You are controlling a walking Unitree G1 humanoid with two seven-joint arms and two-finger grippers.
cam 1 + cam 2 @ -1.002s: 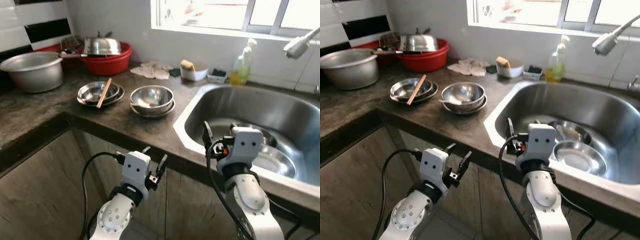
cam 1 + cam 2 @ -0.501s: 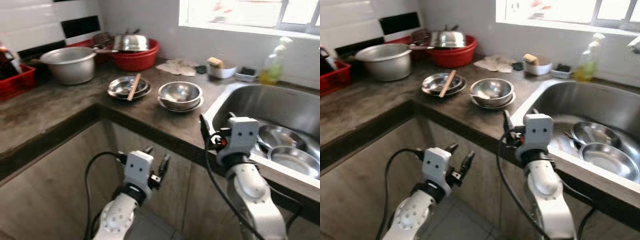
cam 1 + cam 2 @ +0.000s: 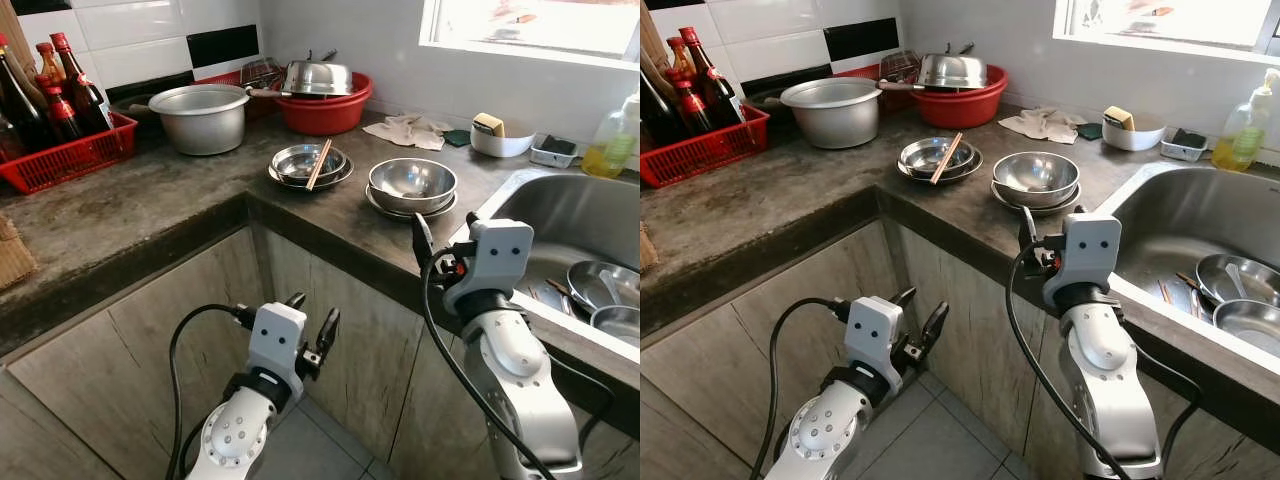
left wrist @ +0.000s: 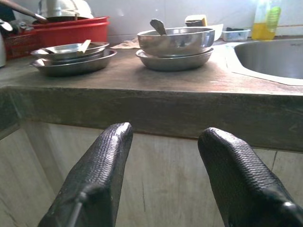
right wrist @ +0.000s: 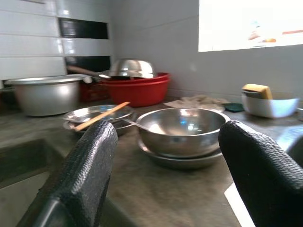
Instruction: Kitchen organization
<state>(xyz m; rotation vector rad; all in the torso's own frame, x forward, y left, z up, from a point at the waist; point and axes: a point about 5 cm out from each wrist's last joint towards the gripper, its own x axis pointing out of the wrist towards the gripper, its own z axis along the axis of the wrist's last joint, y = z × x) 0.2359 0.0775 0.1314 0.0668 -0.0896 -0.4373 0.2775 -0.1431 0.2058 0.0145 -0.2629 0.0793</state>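
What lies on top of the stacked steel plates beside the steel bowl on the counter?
A pair of wooden chopsticks rests slantwise across the stacked plates. What lies under the top plate is covered.

The camera has swung left, revealing bottles (image 3: 62, 85).

Dark mottled grey counter (image 3: 150, 200), shiny steel bowls (image 3: 412, 184), red basin (image 3: 325, 112), red crate (image 3: 70, 158), white-and-black tiled wall (image 3: 170, 50), yellow soap bottle (image 3: 612, 145), my black textured fingers (image 4: 94, 175).

Head views look down, wrist views level, sharing steel bowl (image 5: 182, 127)
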